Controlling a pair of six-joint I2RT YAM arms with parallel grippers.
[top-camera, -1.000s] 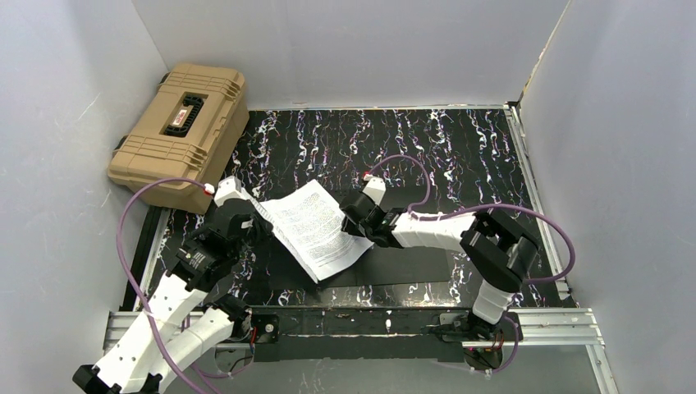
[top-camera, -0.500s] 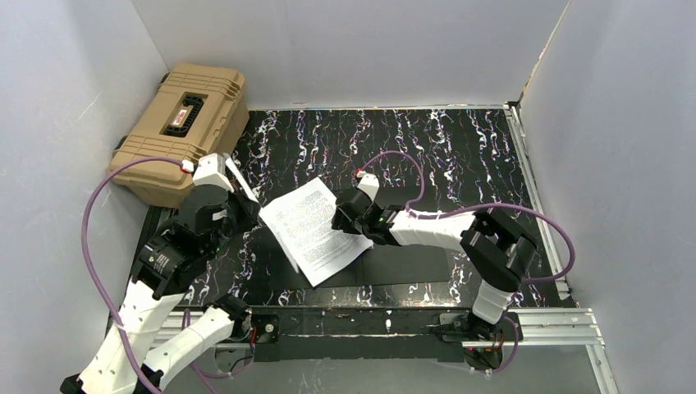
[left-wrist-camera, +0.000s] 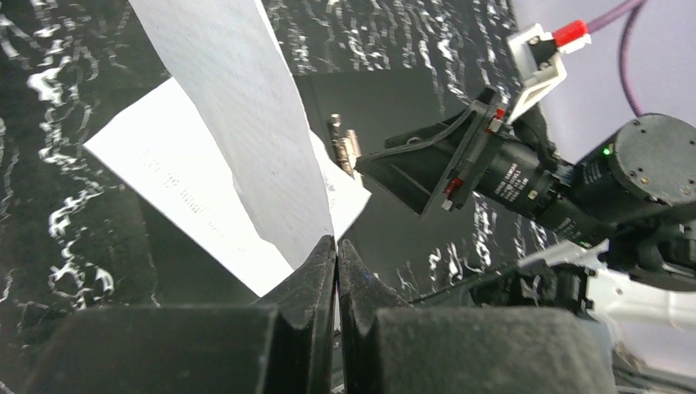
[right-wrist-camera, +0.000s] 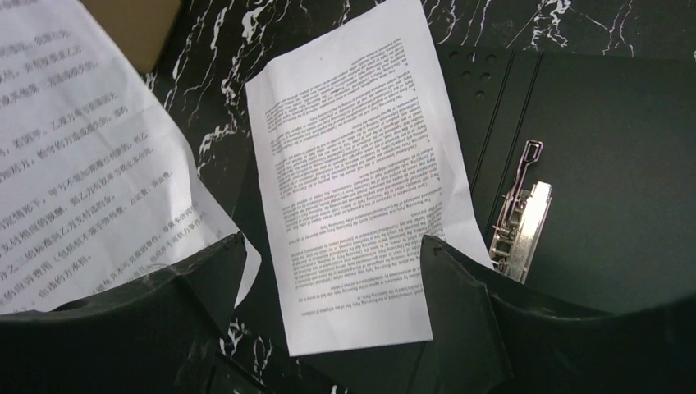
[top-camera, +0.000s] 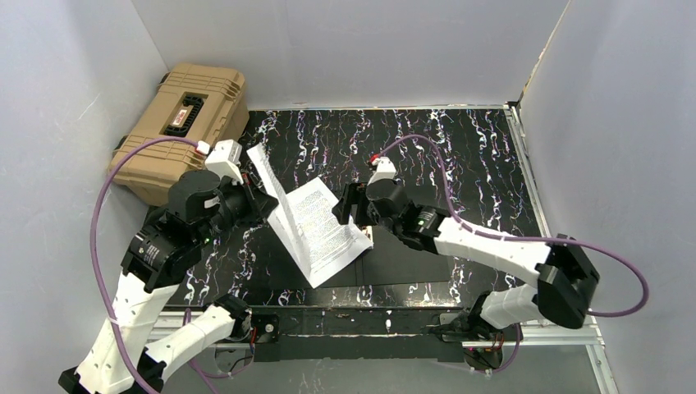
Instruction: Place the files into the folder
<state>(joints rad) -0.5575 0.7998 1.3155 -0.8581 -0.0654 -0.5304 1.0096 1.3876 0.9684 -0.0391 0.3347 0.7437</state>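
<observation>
Two files show as white printed sheets. My left gripper point(top-camera: 256, 205) point(left-wrist-camera: 336, 245) is shut on the corner of one sheet point(top-camera: 275, 193) point(left-wrist-camera: 238, 115) point(right-wrist-camera: 78, 156), which stands raised and tilted. The other sheet point(top-camera: 328, 234) point(left-wrist-camera: 176, 185) point(right-wrist-camera: 361, 164) lies flat, its right part on the open folder point(top-camera: 410, 263) point(left-wrist-camera: 377, 98) point(right-wrist-camera: 615, 156), black inside up, with a metal clip point(right-wrist-camera: 521, 222) point(left-wrist-camera: 345, 148). My right gripper point(top-camera: 349, 212) point(right-wrist-camera: 332, 240) hovers open above the flat sheet, nothing between its fingers point(right-wrist-camera: 455, 283).
A tan ribbed hard case point(top-camera: 182, 131) point(right-wrist-camera: 131, 25) sits at the back left against the wall. The black marbled tabletop point(top-camera: 443, 156) is boxed in by grey walls. Purple cables loop off both wrists.
My left gripper has lifted its sheet up and back, peeling it off the other one. My right gripper has opened wide and drawn back above the flat sheet.
</observation>
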